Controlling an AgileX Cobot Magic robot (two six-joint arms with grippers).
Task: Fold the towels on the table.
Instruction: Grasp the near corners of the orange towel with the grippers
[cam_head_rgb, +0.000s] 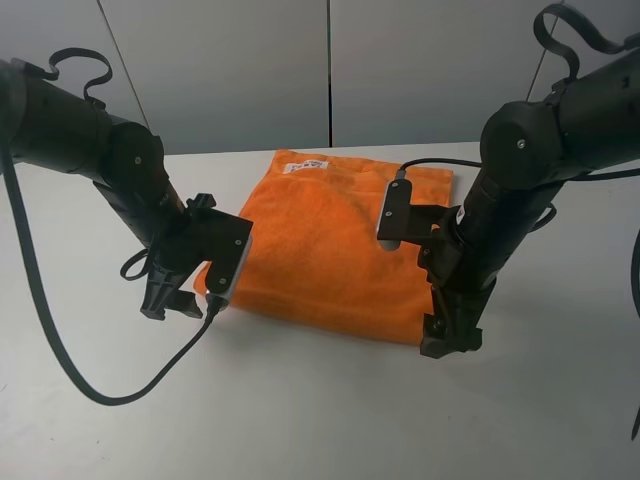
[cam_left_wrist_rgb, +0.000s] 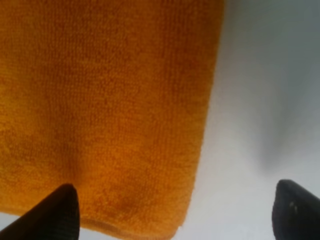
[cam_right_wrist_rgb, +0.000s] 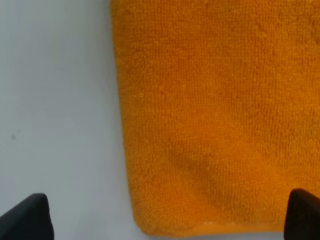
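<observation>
Towel (cam_head_rgb: 330, 245) flat on the table (cam_head_rgb: 300, 425), white label (cam_head_rgb: 308, 165) on one edge. At the opposite edge, left gripper (cam_head_rgb: 172, 298) straddles one corner, right gripper (cam_head_rgb: 450, 335) the other. Both jaws spread wide, holding nothing, equally close; a two-armed fold toward the label looks likely.

A pale grey wall (cam_head_rgb: 220, 70) fills the top of the exterior high frame, plain, matte and built of broad flat panels. A thin dark seam (cam_head_rgb: 329, 70) runs straight down it just right of centre. A second seam (cam_head_rgb: 118, 58) crosses the upper left of the frame (it leans rightward as it descends). A third seam (cam_head_rgb: 535, 80) shows in the upper right, leaning the opposite way. Between these lines the panels look smooth and even in tone.
</observation>
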